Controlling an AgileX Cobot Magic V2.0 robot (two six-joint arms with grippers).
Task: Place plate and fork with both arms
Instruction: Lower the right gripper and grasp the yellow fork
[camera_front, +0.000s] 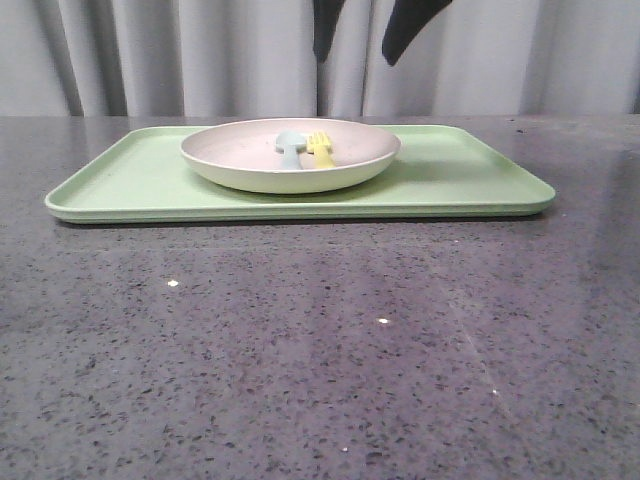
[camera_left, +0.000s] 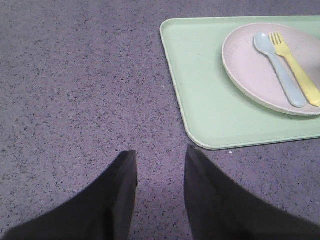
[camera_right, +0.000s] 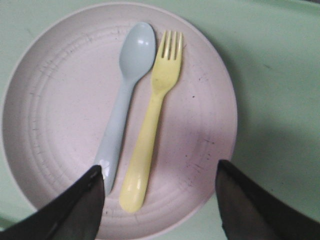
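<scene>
- The round, shallow pink-cream plate sits on a flat rectangular light green tray toward the far edge of the speckled grey stone bench.
- The small yellow plastic fork lies inside it beside a pale blue spoon.
- The right gripper hovers above, fingers wide and empty.
- The left gripper is parted over bare bench, off the tray's corner.

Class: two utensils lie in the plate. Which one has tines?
The yellow fork; the pale blue spoon beside it ends in a smooth rounded bowl.

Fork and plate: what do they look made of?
The fork looks like matte yellow moulded plastic: smooth, uniform colour, rounded edges. The plate is probably plastic or a fibre composite: dull pink-cream surface with fine dark scuffs and no glaze shine.
</scene>
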